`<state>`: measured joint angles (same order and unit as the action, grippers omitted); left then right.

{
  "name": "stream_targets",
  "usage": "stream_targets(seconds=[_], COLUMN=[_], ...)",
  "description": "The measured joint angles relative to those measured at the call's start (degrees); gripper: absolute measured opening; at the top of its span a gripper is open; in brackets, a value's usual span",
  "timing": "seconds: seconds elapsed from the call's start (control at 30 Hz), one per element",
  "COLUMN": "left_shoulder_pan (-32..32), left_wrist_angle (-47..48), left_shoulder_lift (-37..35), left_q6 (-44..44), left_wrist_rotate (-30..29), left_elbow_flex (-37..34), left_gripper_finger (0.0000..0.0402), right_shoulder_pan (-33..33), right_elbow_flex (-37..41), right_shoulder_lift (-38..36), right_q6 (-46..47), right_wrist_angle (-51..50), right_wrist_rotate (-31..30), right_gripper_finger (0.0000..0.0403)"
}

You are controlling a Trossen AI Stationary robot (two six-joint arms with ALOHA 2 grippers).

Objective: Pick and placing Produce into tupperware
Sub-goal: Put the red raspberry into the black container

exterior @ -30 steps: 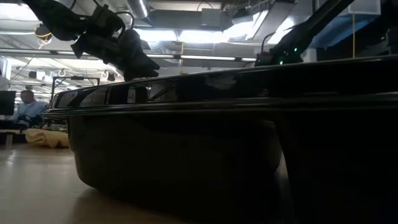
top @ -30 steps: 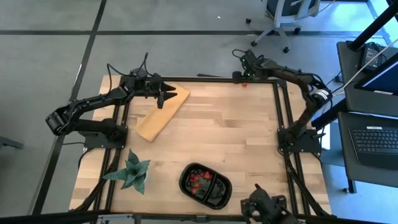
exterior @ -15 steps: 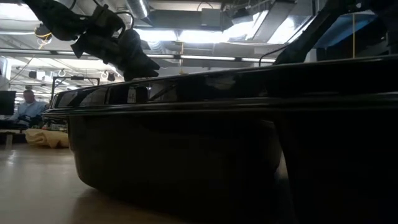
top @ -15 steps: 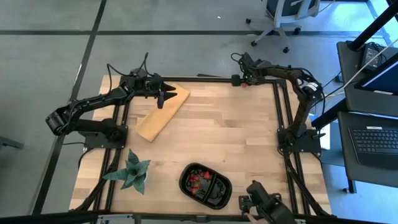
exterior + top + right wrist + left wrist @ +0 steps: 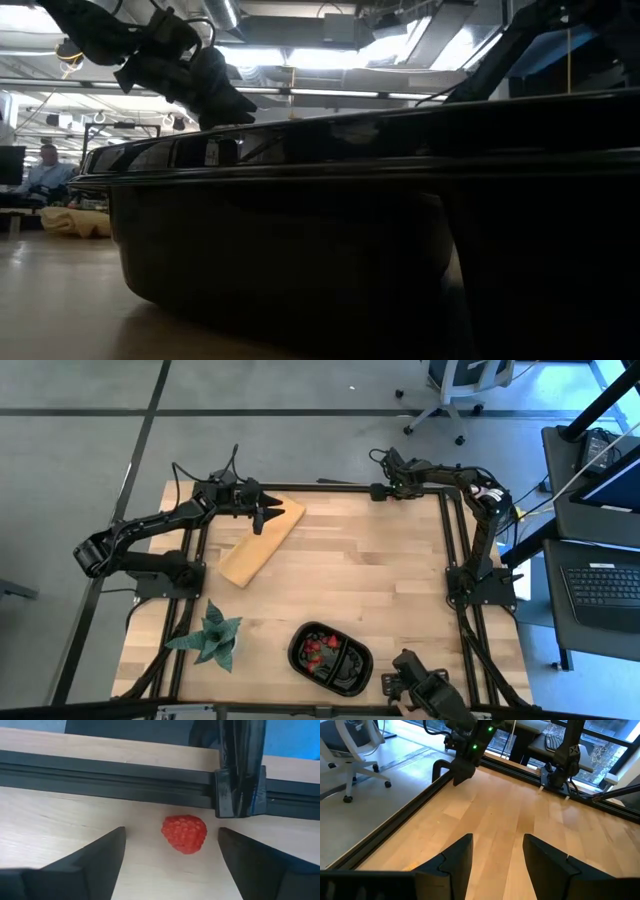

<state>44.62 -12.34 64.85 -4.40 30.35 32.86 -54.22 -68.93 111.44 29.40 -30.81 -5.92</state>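
Now lining up on a stray berry at the bench's far right corner.
High view: my right end effector [image 5: 388, 490] sits there, tray [image 5: 330, 657] well apart, near edge. Right wrist: fingers spread around berry [image 5: 184, 833]; next I close. Left end effector [image 5: 495, 855] is released, idle.

Low view partly blocked by the dark wall of the tray [image 5: 300, 250], its contents, the table's far half and the right gripper hidden behind it; only the left gripper [image 5: 215, 95] showing above the rim. From above, fruits [image 5: 322, 647] in the tray too small to tell apart or count, and the berry [image 5: 184, 833] at the table's far right corner covered by the right gripper [image 5: 392, 487], fingers there too small to read. In both wrist views, fingers [image 5: 457, 862] cut off at the picture's lower edge.
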Motion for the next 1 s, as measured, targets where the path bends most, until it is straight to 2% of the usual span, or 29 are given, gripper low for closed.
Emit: stream_targets(seconds=[0.7, 1.0], left_shoulder_pan=[0.0, 0.0], left_wrist_angle=[0.0, 0.0], left_shoulder_lift=[0.0, 0.0], left_q6=[0.0, 0.1], left_wrist_rotate=[0.0, 0.0], left_elbow_flex=[0.0, 0.0], left_gripper_finger=[0.0166, 0.0166], right_shoulder_pan=[-0.3, -0.3], right_elbow_flex=[0.0, 0.0], right_shoulder_lift=[0.2, 0.1], right_q6=[-2.7, -2.9], right_wrist_angle=[1.9, 1.8], right_wrist_rotate=[-0.4, -0.5], right_gripper_finger=[0.0162, 0.0113])
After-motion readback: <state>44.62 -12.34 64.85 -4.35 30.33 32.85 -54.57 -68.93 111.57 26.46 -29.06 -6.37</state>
